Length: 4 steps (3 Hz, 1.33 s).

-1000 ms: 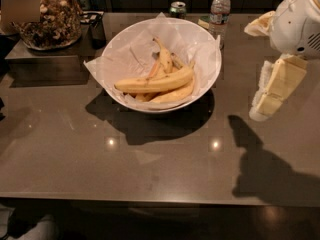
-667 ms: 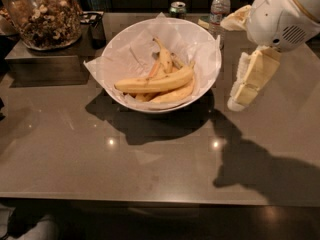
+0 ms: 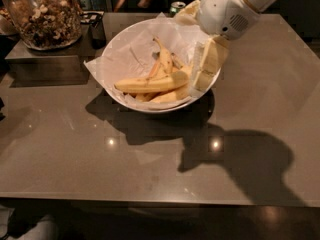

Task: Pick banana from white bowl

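- The banana (image 3: 150, 84) is yellow, with a darker tip.
- The white bowl (image 3: 106, 86) is plain white and is lined with crinkled white paper (image 3: 131, 51).
- The gripper (image 3: 204, 76), over the right rim of the bowl, is pale cream.
- The arm housing (image 3: 225, 9) above it is white.
- The table (image 3: 125, 169) is glossy grey-brown.
- The glass jar (image 3: 45, 16) holds brown and beige nuts.

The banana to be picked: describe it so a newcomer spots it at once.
On the grey table stands a white bowl lined with paper, the gripper over its right rim. The banana lies crosswise in front: longest, smooth yellow, above a paler one.
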### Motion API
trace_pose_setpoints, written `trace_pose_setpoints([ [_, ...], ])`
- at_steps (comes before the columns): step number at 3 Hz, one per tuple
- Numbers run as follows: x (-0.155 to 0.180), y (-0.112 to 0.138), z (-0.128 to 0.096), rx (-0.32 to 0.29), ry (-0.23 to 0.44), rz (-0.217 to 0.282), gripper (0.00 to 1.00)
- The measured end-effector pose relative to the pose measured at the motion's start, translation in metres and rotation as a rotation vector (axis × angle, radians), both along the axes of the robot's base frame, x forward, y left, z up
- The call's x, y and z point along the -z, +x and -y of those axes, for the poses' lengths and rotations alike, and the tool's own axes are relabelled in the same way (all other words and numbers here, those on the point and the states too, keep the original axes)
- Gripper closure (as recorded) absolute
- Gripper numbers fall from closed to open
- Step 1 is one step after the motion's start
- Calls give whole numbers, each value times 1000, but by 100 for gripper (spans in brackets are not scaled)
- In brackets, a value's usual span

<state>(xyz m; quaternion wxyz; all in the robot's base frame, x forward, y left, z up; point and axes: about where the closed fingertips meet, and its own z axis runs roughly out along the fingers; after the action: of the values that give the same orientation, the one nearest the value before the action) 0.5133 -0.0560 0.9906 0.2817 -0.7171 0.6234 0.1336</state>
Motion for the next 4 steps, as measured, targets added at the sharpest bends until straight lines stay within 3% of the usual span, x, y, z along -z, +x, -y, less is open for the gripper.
trace_pose_setpoints([
  [1, -1, 1, -2, -4, 2, 2, 0],
  [2, 5, 8, -5, 15, 57, 0, 0],
  [3, 18, 26, -20, -10, 111, -33, 0],
  [4, 20, 28, -20, -10, 113, -38, 13],
])
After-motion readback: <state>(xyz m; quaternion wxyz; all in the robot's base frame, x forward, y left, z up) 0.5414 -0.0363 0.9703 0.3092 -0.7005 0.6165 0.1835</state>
